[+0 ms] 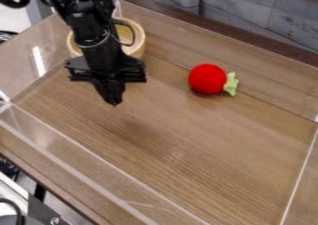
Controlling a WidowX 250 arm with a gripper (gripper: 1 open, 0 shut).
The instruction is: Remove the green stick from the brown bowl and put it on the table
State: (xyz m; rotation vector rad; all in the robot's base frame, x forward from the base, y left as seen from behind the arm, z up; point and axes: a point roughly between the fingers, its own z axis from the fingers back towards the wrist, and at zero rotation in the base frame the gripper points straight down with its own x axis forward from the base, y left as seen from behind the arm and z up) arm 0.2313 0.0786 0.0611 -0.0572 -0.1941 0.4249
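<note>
i have the tool on the near side of the brown bowl, over the left part of the table, fingertips pointing down and jaws brought together, with nothing i can make out between them. the green stick itself i can't see: the arm covers much of the bowl, and i find no light green in the part that shows. my guess is that it lies inside, hidden behind the arm, so the move turns on the far direction: the tool would have to lift, travel away from me over the near rim, open and come down within the wall. i can't tell the stick's long axis, so i'd want a clear look before choosing how to turn the jaws. what stands in the way is that thick near rim, easy to catch or shove if i go in low. the red ball with its green leaf sits well apart to the right, off that path. the open wood nearer me and to the right looks good for setting the stick down.
</note>
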